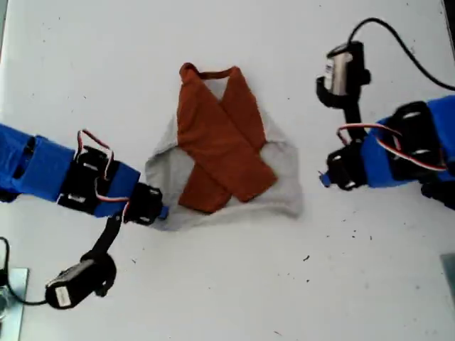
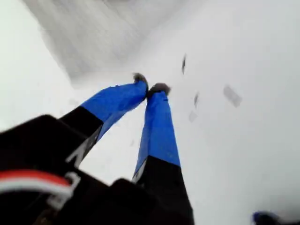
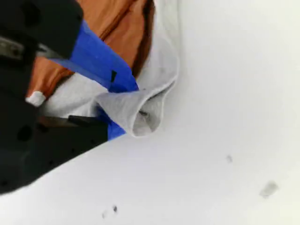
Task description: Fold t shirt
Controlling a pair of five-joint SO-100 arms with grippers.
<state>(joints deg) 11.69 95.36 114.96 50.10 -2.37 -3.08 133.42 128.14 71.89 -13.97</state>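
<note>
The t shirt [image 1: 281,160] lies flat in the middle of the white table [image 1: 85,64], neckband toward the far edge. Its two rust-orange sleeves [image 1: 220,145] are folded in and cross over the grey body. My second gripper [image 1: 161,211], on the arm at the exterior view's left, is shut on the shirt's near corner. In the second wrist view that grey corner [image 3: 140,110] is bunched between the blue fingers [image 3: 105,65]. My first gripper [image 1: 324,178], at the exterior view's right, sits just off the shirt's edge. Its blue fingertips [image 2: 159,88] are pressed together on nothing, with grey cloth [image 2: 93,37] beyond them.
A black cable [image 1: 398,39] runs off the exterior view's upper right from the wrist camera there. A metal plate [image 1: 11,298] shows at the exterior view's lower left edge. Small dark specks [image 1: 307,258] dot the table near the shirt.
</note>
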